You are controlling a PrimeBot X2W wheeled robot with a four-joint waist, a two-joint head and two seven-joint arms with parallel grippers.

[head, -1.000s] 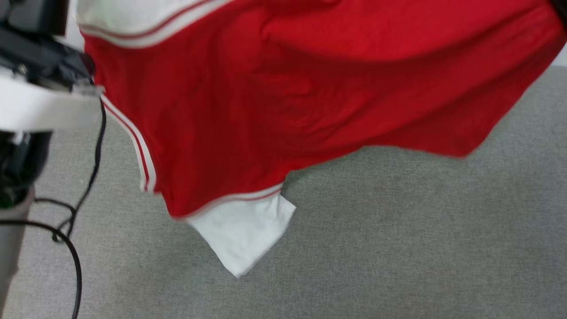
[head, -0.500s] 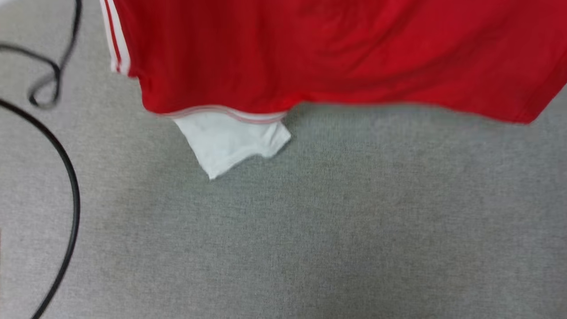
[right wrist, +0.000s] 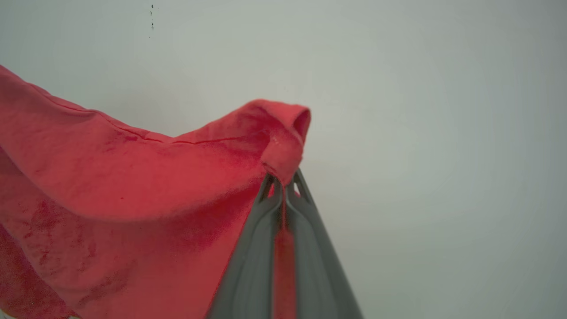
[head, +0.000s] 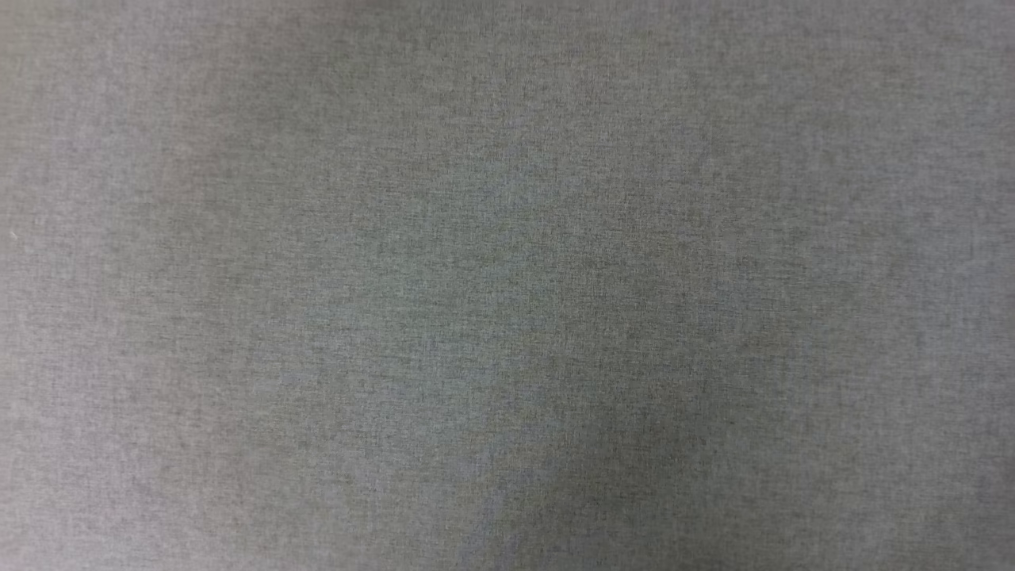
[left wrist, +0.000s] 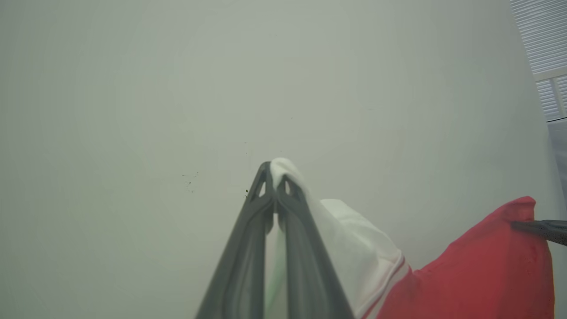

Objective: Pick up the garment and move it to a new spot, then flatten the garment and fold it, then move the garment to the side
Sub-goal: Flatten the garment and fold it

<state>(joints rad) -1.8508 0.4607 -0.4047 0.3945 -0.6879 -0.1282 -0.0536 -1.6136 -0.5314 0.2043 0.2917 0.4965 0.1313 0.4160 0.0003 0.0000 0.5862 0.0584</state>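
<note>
One garment (right wrist: 133,186), of red jersey cloth with a white sleeve (left wrist: 354,239) edged in red-and-white stripe, is held aloft and stretched between both grippers. Location: in the left wrist view the red body lies at the lower right of the frame and the sleeve at lower centre. In the right wrist view the red body occupies the left half. Lettering and number are not seen from these angles.

Two holds are recorded.
- The left gripper (left wrist: 274,177), at lower centre of its view, is clenched on the tip of the white sleeve. A fold of white cloth is pinched between its fingers (left wrist: 248,248).
- The right gripper (right wrist: 283,184), at lower centre of its view, is clenched on a bunched red corner or hem. A strip of red is seen between its fingers (right wrist: 252,266). One dark tip of it is also seen at the right edge of the left wrist view, pressed into the red cloth.

Surroundings:
- A pale wall (left wrist: 133,88) is seen behind both holds.
- A slatted blind (left wrist: 547,44) is noted at the upper right of the left wrist view.
- A grey textured surface (head: 507,285) is seen in the head view. Whether it is floor or counter cannot be told.

Progress, as judged: the pick-up is done, and the garment has not yet been set down at a new spot. Laying down, flattening, folding and moving to the side are left to be done.
</note>
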